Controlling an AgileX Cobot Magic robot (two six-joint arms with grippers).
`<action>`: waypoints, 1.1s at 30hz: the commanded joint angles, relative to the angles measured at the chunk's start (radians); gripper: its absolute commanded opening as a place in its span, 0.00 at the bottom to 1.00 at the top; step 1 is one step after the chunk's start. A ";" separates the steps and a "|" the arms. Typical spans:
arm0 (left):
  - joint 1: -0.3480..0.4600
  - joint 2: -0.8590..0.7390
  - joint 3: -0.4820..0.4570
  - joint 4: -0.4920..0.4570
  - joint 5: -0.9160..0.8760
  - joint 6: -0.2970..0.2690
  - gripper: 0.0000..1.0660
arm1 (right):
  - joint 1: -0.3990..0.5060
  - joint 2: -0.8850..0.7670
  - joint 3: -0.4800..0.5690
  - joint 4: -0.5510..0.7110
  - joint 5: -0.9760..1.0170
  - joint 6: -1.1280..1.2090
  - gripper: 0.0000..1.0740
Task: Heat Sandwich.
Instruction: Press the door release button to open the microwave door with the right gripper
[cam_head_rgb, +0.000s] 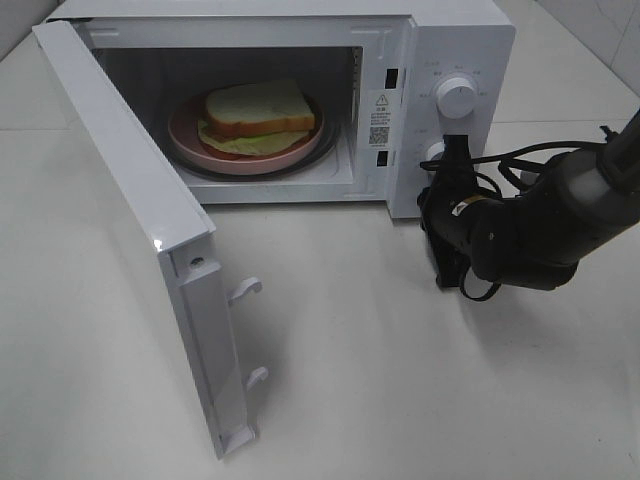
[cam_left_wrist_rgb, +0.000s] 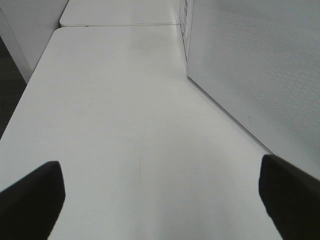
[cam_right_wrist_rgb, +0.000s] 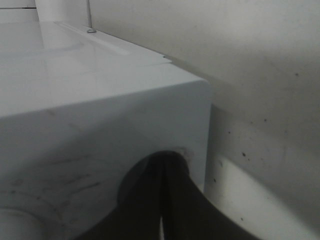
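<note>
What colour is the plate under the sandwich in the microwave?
Pink. The plate shows best in the exterior high view.

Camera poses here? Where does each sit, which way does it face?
Exterior high: mounted above, looking down into the open microwave holding the sandwich; right arm shows, right hand at the control panel.
Left wrist: low over the table, looking along it past a meshed microwave panel; open left hand shows.
Right wrist: close against a microwave corner; the shut hand shows.
Shared: exterior high and right wrist both see the right hand at the microwave.
</note>
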 joint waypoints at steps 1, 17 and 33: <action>0.004 -0.022 0.002 -0.005 -0.007 -0.004 0.95 | -0.028 -0.011 -0.064 -0.044 -0.151 -0.004 0.00; 0.004 -0.022 0.002 -0.005 -0.007 -0.004 0.95 | -0.028 -0.105 0.059 -0.085 0.014 -0.002 0.01; 0.004 -0.022 0.002 -0.005 -0.007 -0.004 0.95 | -0.028 -0.266 0.184 -0.169 0.135 -0.009 0.01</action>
